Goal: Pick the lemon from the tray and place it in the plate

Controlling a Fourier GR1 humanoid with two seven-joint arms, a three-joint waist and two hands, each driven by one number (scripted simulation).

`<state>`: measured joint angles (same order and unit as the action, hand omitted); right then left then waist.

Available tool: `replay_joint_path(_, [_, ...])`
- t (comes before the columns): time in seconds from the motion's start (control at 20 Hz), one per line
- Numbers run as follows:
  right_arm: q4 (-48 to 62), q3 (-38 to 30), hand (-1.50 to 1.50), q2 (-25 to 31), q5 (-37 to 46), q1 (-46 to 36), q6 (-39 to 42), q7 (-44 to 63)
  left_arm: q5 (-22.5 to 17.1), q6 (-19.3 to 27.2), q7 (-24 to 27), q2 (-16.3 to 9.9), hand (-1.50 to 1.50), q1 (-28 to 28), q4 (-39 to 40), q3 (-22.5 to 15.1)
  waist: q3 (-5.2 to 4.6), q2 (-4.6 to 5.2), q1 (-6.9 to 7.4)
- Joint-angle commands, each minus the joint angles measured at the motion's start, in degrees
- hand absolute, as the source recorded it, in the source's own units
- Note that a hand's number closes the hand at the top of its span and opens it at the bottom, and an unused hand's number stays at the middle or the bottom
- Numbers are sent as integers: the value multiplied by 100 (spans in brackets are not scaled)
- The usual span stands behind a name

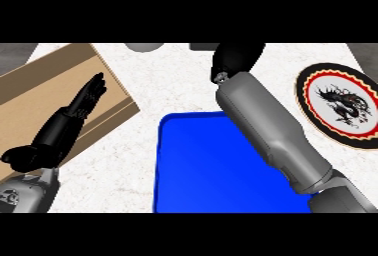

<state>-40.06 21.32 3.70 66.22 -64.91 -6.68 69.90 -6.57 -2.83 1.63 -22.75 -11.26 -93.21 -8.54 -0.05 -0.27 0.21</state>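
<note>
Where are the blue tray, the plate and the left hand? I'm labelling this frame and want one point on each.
blue tray (199, 165): head view, bare floor of the tray.
plate (314, 80): head view, upper left of its rim.
left hand (83, 102): head view, straight fingers over the wooden board.

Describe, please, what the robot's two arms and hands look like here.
Both forearms are smooth grey shells, boxy with rounded edges, joined to glossy black hands. The left hand shows slim black fingers on a black wrist above a grey cuff. The right hand is a rounded black shape with a small pale stud near the wrist. No cables show.
</note>
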Motion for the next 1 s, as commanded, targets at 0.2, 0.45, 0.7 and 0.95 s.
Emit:
replay_joint_path(0.2, [-62, -533, 150, 451, 557, 122, -360, 1038, 5, -110, 50, -65, 0, 106, 35, 139, 3, 0, -52])
replay_joint_path(0.45, [-174, -1020, 150, 886, 613, 524, -844, 381, -75, -228, 65, -71, 0, 46, 69, 261, 6, 32, -42])
replay_joint_path(0.7, [-224, -1436, 150, 1279, 750, 1015, -1660, -154, -8, -120, -173, 133, 0, -284, 190, 201, 10, 66, -73])
replay_joint_path(0.95, [-190, -1847, 150, 1890, 846, 1593, -2046, -712, 104, -202, -44, 112, 0, 263, -295, 94, 10, 36, 11])
